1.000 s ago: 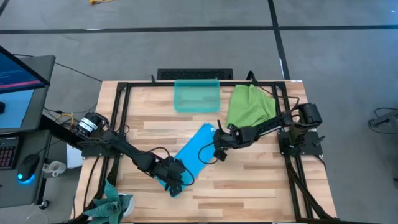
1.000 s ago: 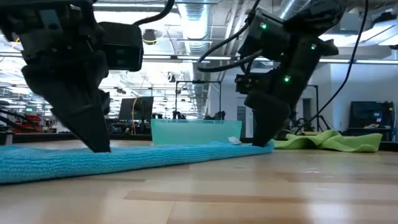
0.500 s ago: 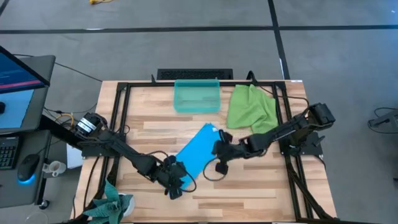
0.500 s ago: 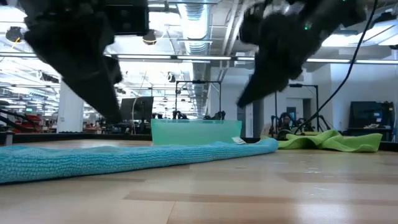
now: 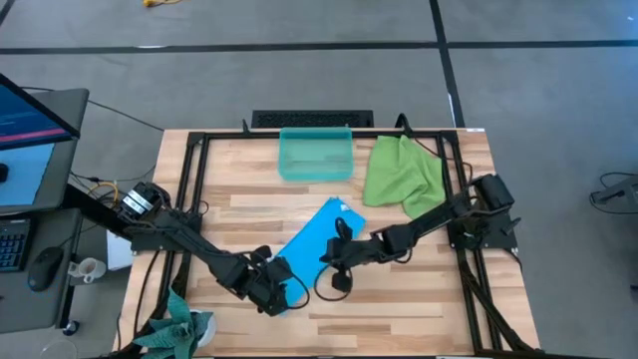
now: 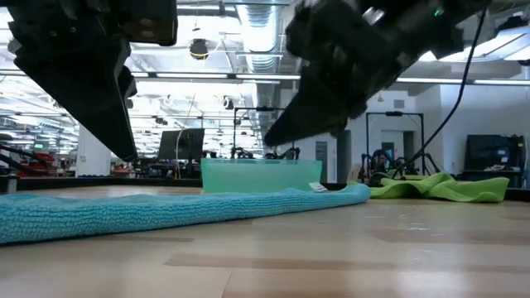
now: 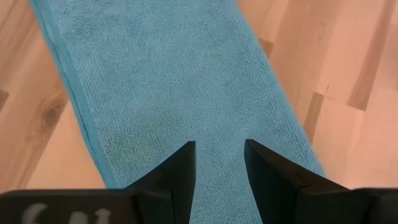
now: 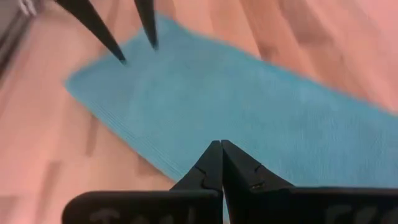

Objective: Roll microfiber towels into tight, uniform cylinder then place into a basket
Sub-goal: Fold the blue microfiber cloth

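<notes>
The sky-blue microfiber towel (image 5: 314,244) lies flat on the table as a long folded strip, running slantwise from mid-table to the near left. My left gripper (image 7: 219,155) hovers open over its near end, fingers pointing steeply down and clear of the cloth (image 6: 128,156). My right gripper (image 8: 221,150) is shut and hangs slanting above the strip's middle (image 6: 267,142), touching nothing. The lime green towel (image 5: 402,172) lies crumpled at the far right. The teal basket (image 5: 316,153) stands at the far edge, nothing showing in it.
A black frame (image 5: 194,189) rails in the tabletop. A dark teal-green cloth (image 5: 177,324) hangs at the near left corner. A desk with a monitor (image 5: 30,110) stands beyond the table's left edge. Bare wood lies right of the blue strip (image 5: 419,289).
Both grippers have lifted off the blue towel, which stays flat where it was. My right gripper has gone from the strip's far end along it toward the near left, tipping more level. My left gripper has risen above the near end and turned.
</notes>
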`<move>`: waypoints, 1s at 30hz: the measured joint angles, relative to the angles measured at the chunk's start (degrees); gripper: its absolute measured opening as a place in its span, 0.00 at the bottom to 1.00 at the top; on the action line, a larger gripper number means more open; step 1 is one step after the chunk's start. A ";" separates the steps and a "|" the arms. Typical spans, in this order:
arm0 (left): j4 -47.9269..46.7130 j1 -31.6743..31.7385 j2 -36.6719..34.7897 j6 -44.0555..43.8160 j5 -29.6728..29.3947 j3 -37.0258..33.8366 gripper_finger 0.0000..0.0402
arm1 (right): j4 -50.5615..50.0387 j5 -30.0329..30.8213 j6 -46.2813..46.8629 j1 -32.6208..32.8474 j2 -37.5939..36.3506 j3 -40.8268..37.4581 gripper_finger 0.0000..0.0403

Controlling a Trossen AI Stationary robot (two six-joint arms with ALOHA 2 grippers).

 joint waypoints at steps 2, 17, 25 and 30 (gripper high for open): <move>-0.13 0.15 0.01 0.00 -0.06 0.00 0.32 | -1.21 -0.78 0.52 -0.91 1.35 0.02 0.06; -0.25 0.26 0.04 0.23 -1.45 -0.03 0.32 | -12.94 -11.24 4.69 -3.92 2.51 0.52 0.06; -0.25 0.26 0.04 1.55 -1.86 -0.03 0.32 | -24.47 -20.97 0.81 -3.19 2.26 3.33 0.06; -0.22 0.26 0.07 1.96 -2.85 -0.05 0.32 | -29.43 -20.90 -1.17 -1.47 1.12 5.00 0.06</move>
